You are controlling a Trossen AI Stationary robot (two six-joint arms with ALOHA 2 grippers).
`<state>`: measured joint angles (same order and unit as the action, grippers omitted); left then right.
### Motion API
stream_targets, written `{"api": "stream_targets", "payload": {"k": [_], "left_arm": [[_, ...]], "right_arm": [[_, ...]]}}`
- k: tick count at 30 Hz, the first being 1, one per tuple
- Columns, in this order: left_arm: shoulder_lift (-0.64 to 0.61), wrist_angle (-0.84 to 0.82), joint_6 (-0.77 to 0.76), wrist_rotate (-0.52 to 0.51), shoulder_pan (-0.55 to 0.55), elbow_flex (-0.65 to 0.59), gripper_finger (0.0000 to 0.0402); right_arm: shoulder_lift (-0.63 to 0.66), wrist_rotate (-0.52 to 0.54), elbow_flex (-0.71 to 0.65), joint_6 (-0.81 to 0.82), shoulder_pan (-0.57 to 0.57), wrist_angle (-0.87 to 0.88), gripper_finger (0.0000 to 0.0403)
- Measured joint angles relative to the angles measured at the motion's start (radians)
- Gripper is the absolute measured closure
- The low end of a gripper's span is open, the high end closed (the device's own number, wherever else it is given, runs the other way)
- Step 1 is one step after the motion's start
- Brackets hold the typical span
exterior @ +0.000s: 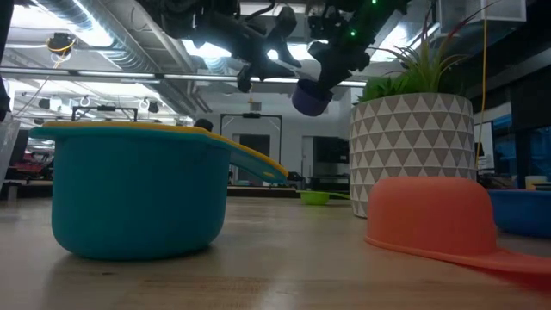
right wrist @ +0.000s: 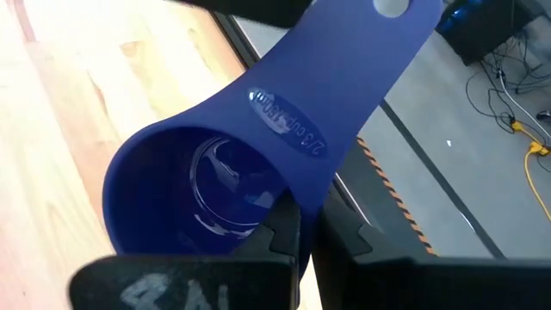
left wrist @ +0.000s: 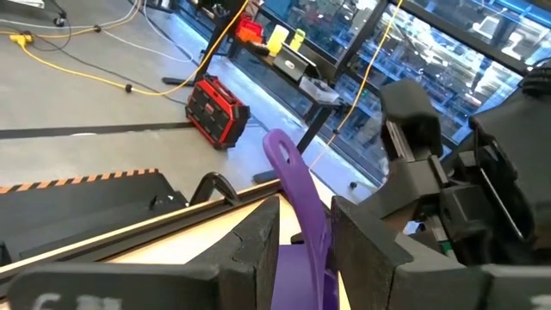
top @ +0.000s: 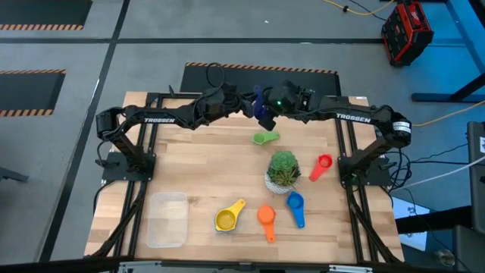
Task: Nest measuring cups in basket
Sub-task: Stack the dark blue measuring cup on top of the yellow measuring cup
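Observation:
A dark blue-purple measuring cup (top: pixel 264 114) (exterior: pixel 310 96) hangs in the air over the table's far middle, between my two grippers. My left gripper (top: pixel 254 102) (left wrist: pixel 306 208) reaches it from the left and is not yet shut on it. My right gripper (top: pixel 276 102) (right wrist: pixel 308 220) comes from the right and is shut on it. On the wood lie a green cup (top: pixel 265 138), red cup (top: pixel 322 164), blue cup (top: pixel 295 206), orange cup (top: pixel 266 218) and yellow cup (top: pixel 226 218). The clear basket (top: pixel 167 220) sits at the near left. My left gripper has the cup's flat handle (left wrist: pixel 299 185) loosely between its two fingers, which lie across the handle. The handle's free end (left wrist: pixel 277 145) sticks out past the fingertips. The cup is lifted clear of the table. My right gripper pinches the cup's wall at the root of the handle (right wrist: pixel 297 185). One finger (right wrist: pixel 277 231) is inside the bowl and the other finger (right wrist: pixel 349 245) is outside, under the handle. The cup is clear of the table and tilted, its open mouth facing the wrist camera.
A green potted plant in a white patterned pot (top: pixel 283 171) (exterior: pixel 413 138) stands right of centre, among the red, blue and green cups. The arm bases flank the table at left and right. Bare wood lies between the basket and the far edge.

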<state>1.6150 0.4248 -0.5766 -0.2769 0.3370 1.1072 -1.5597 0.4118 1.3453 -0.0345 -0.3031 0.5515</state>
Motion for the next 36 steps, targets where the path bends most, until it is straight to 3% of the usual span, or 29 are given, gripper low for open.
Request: {"api": "stream_targets", "payload": {"k": [7, 15, 26, 29, 32, 36], "left_arm": [[0.000, 0.001, 0.000, -0.001, 0.000, 0.000, 0.0302], [0.000, 0.001, 0.002, -0.001, 0.000, 0.000, 0.0308], [-0.002, 0.013, -0.006, 0.019, -0.001, 0.000, 0.0390], [-0.002, 0.012, -0.006, 0.020, -0.001, 0.000, 0.0394], [-0.002, 0.010, -0.003, 0.025, -0.001, 0.000, 0.0391], [0.001, -0.011, 0.013, 0.025, 0.002, -0.001, 0.0397]], "right_arm": [[0.000, -0.084, 0.000, -0.026, 0.006, -0.035, 0.0386], [0.000, -0.093, 0.000, -0.030, 0.013, -0.045, 0.0386], [0.000, -0.092, 0.000, -0.018, 0.012, -0.048, 0.0386], [0.000, -0.092, 0.000, -0.018, 0.012, -0.048, 0.0385], [0.000, -0.093, 0.000, -0.022, 0.012, -0.048, 0.0368], [0.000, -0.092, 0.002, -0.016, 0.012, -0.045, 0.0315]]}}
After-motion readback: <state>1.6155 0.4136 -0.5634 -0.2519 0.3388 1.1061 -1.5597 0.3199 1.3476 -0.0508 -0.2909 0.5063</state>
